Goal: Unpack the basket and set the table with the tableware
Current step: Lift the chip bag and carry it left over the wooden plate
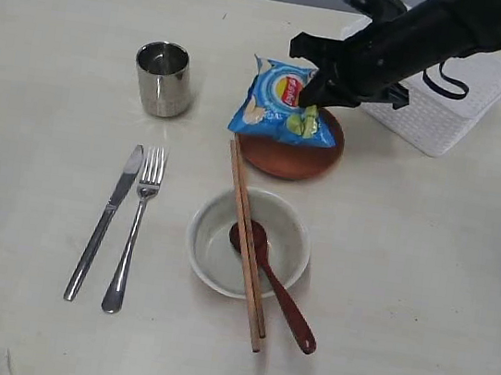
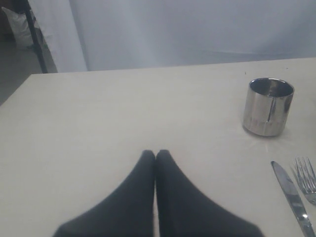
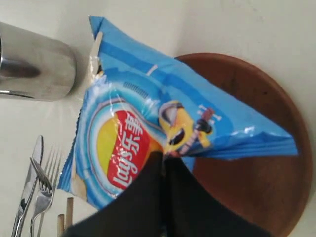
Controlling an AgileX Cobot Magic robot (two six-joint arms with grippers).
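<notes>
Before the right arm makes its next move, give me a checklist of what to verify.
1. Grip: right tool pinched shut on chip bag: ok.
2. Bag over brown plate: ok; whether it touches the plate: cannot tell.
3. The left tool shut, empty, apart from steel cup: ok.
4. The basket emptied: cannot tell, interior not visible.
5. The chopsticks and spoon resting on bowl: ok.

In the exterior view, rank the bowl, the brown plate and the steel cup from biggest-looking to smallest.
1. bowl, widest outline.
2. plate, close behind; it lies partly under the chip bag, so this gap is unsure.
3. steel cup, clearly smallest.
</notes>
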